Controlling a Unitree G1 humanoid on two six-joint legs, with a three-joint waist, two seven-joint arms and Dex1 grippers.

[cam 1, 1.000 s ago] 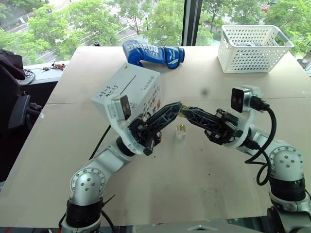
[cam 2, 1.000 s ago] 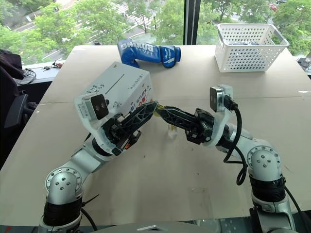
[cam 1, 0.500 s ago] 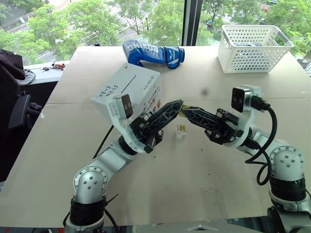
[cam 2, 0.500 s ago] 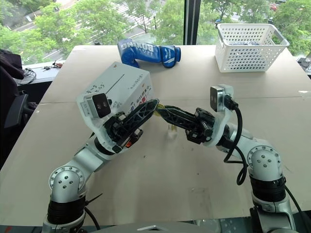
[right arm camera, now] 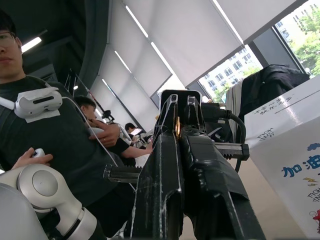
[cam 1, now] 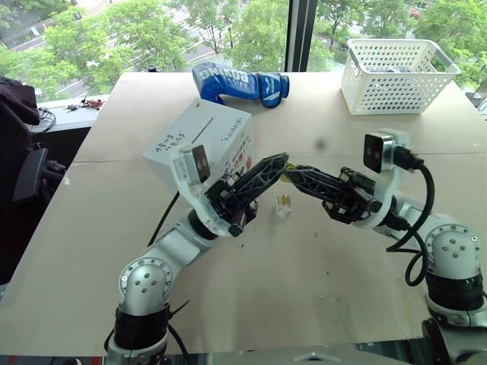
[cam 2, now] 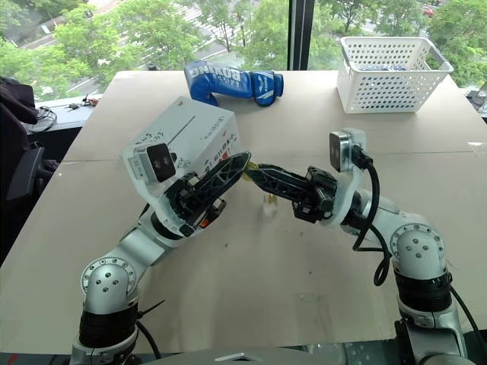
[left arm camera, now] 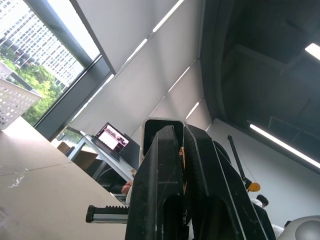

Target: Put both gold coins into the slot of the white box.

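Both end effectors meet tip to tip at mid-frame. The left end effector (cam 1: 278, 161) is clenched, the right end effector (cam 1: 289, 173) clenched on a coin (right arm camera: 177, 128). A second coin (cam 1: 284, 201) sits on the table (cam 1: 304, 266) just below them. The box (cam 1: 205, 141), slot (cam 1: 199, 133) on top, stands left of centre.
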